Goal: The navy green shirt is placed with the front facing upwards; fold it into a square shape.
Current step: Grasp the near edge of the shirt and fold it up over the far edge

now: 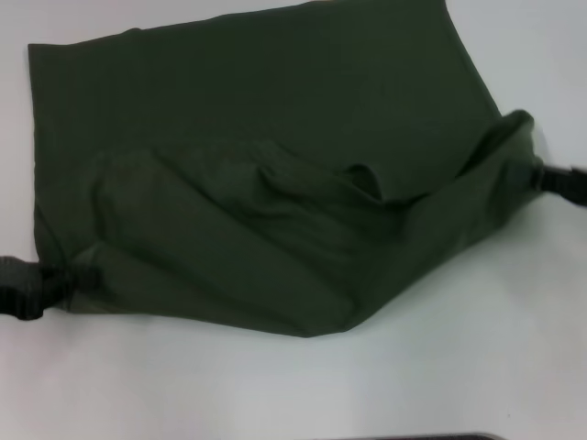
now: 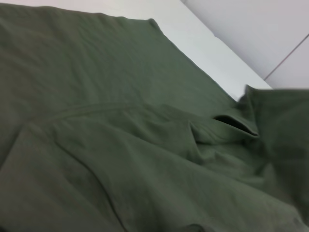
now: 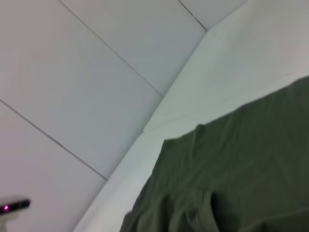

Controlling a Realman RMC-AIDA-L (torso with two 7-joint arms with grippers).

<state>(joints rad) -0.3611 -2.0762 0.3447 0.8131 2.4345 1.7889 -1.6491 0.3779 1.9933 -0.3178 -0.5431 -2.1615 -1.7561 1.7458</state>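
The left end effector (image 1: 57, 282) is gripping the navy green shirt (image 1: 257, 174) at the lower left of the head view, while the right end effector (image 1: 541, 176) is clamping a lifted corner at the right edge. The shirt is lying across the white worktop (image 1: 477, 367), filling the upper and middle frame. One layer is being drawn over the body and is rumpled mid-fold; squaring appears to remain undone.
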